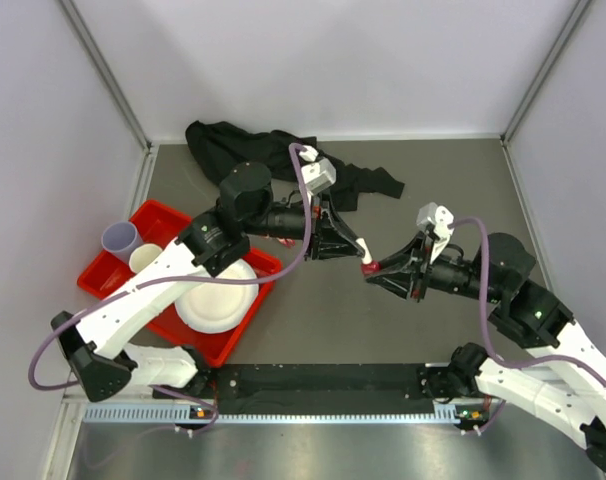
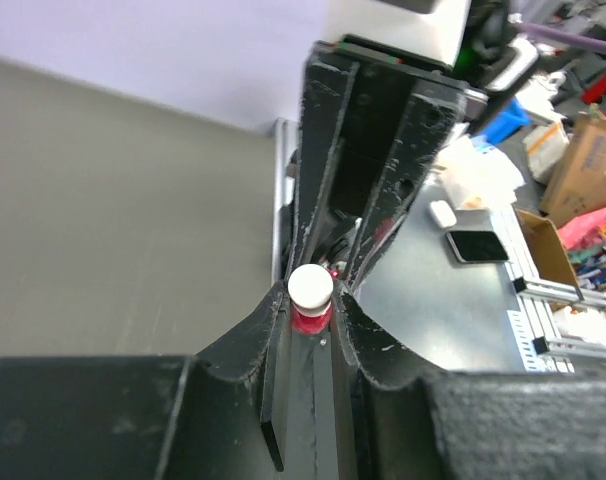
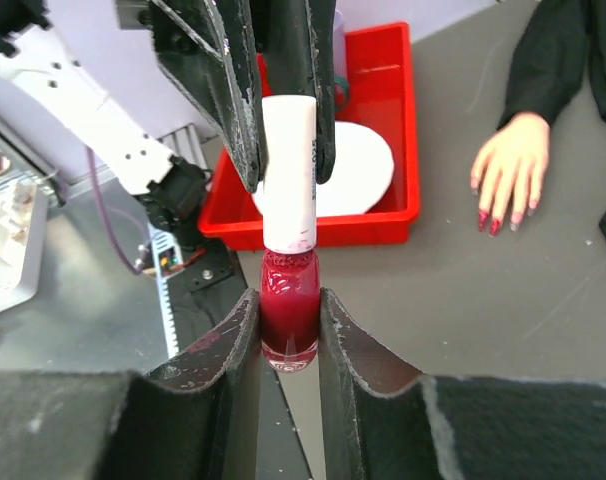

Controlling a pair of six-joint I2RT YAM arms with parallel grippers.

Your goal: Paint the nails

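A small red polish bottle point(image 3: 289, 300) is held above the table, and my right gripper point(image 3: 289, 322) is shut on its glass body. Its white cap point(image 3: 288, 170) is still seated on the neck. My left gripper point(image 2: 310, 292) is shut on that cap point(image 2: 310, 286) from the opposite side. In the top view the two grippers meet mid-table, left point(image 1: 351, 245) and right point(image 1: 375, 270). The pale mannequin hand point(image 3: 513, 160) lies palm down on the table in a black sleeve point(image 3: 563, 60). Its dark-red nails point(image 3: 495, 222) show in the right wrist view and the top view.
A red tray point(image 1: 143, 215) at the left holds a white plate point(image 1: 218, 295) and two cups point(image 1: 120, 238). Black fabric point(image 1: 233, 145) spreads across the back of the table. Grey walls close in the left, back and right sides.
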